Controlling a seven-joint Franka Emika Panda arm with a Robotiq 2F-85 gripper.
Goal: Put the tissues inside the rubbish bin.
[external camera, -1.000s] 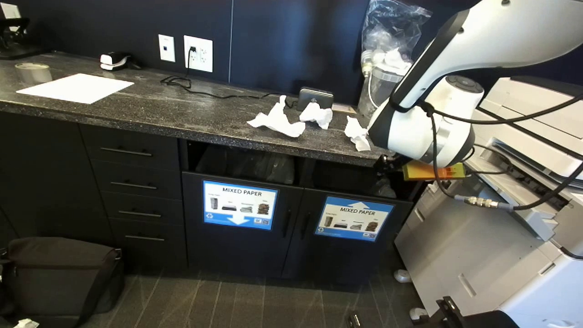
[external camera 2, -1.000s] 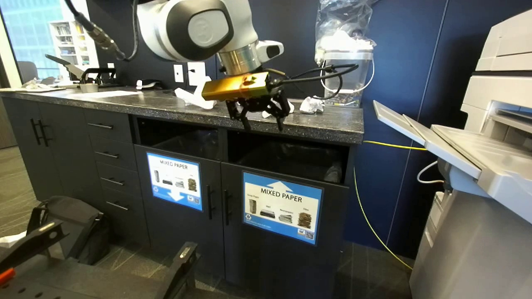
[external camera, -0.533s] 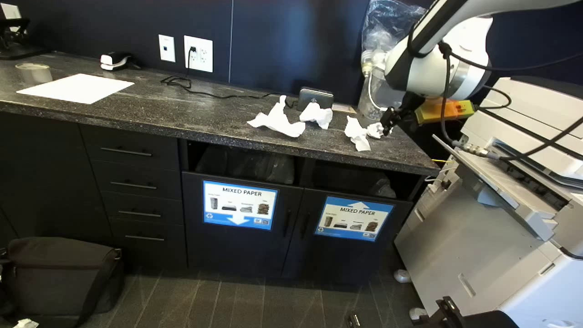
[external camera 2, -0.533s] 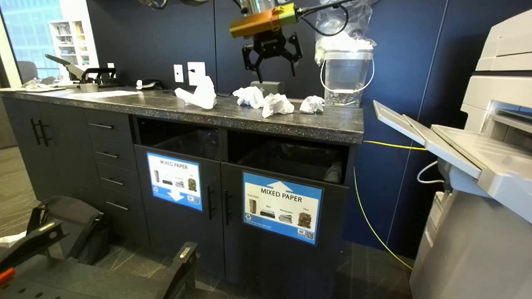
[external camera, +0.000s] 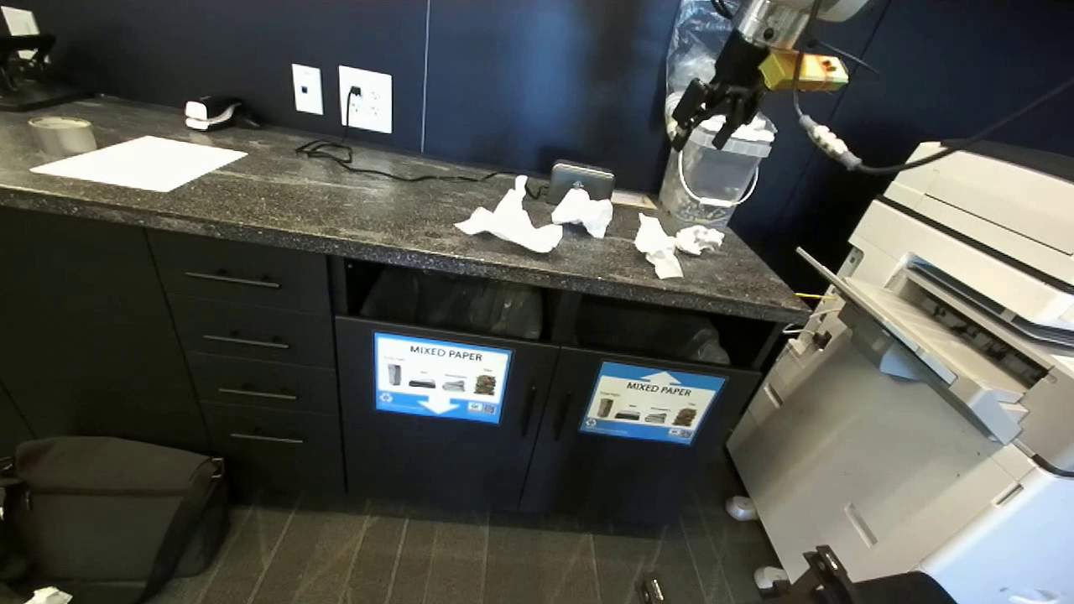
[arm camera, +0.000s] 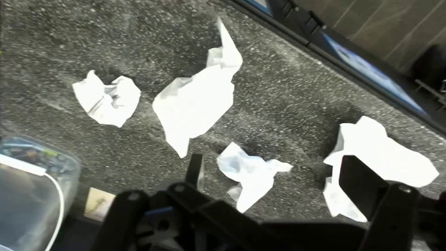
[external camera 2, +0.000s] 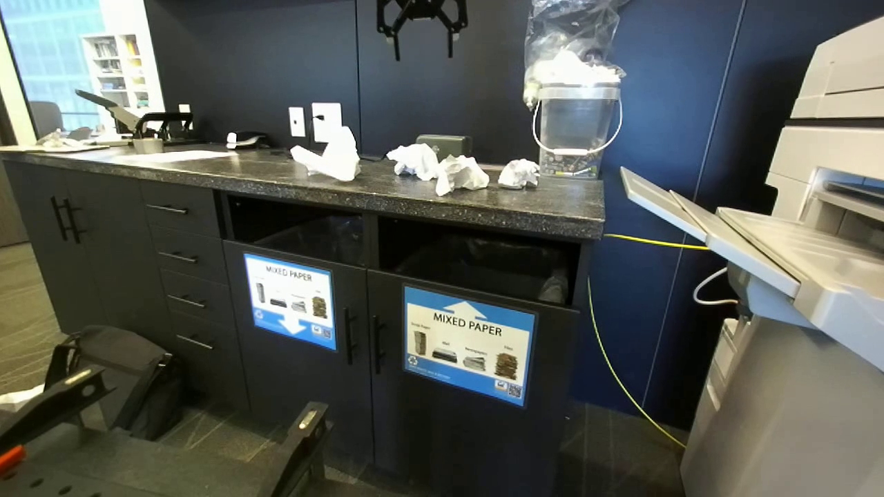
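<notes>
4 crumpled white tissues (arm camera: 193, 104) lie on the dark speckled counter (arm camera: 289, 101). With the hub at the middle of the wrist view and 12 at its top, they sit at 10 to 11 o'clock close in, at 9 to 10 farther out, at 5, and at 3 to 4. The tissue at 3 to 4 lies nearest to the one at 5.

In an exterior view, reading the clock from the middle of the tissues, the gripper (external camera 2: 423, 54) hangs at 12 o'clock, well above the counter, its 2 fingers spread with a wide gap between the tips. In the wrist view a finger covers part of the tissue at 3 to 4.

Below the counter's edge are the 2 matching compartments of the rubbish bin (external camera 2: 476, 295), at 5 and 8 o'clock, with MIXED PAPER labels (external camera 2: 469, 345). A clear bucket (external camera 2: 580, 117) stands at 2 to 3 o'clock, its handle down.

In an exterior view, by the same clock, a small dark box (external camera: 596, 178) stands at 11, just behind a tissue. A flat white sheet (external camera: 138, 164) lies at 9, a dark bag (external camera: 109, 512) rests on the floor (external camera: 453, 554) at 8, and a printer (external camera: 839, 419) stands between 3 and 4.
</notes>
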